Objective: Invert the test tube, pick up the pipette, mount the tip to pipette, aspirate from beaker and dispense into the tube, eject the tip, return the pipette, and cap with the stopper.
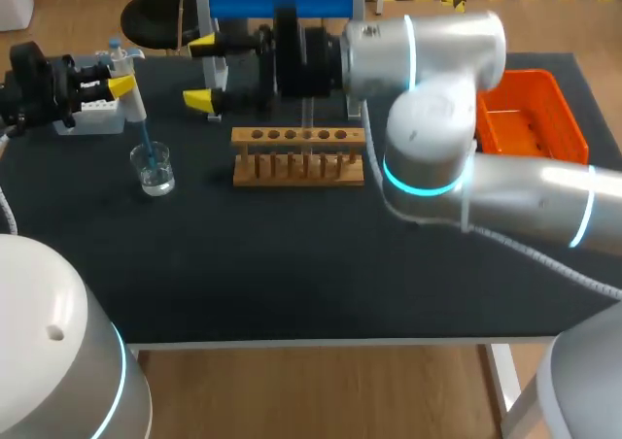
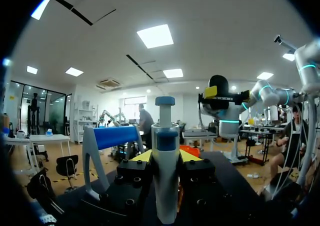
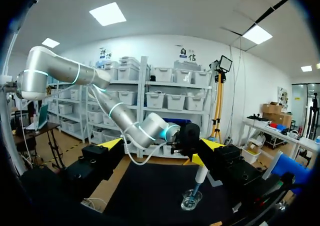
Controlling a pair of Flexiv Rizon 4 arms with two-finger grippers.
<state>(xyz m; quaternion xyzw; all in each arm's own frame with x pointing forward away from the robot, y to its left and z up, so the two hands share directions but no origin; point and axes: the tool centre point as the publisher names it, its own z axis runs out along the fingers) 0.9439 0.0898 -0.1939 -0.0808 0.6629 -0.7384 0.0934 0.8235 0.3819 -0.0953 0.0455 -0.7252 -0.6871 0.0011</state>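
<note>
We find our left tool [image 2: 165,157] clamped on the pipette [image 1: 134,101], a finger against each side of its body. It holds the pipette tilted so that the blue tip [image 1: 146,140] reaches down into the beaker [image 1: 154,169] at the desk's [image 1: 292,264] left, which we judge suits aspiration. Our right tool [image 1: 200,70] stands wide and empty behind the wooden rack [image 1: 298,155], presumably clear of the work. The pipette shows a white body and a blue plunger knob.
</note>
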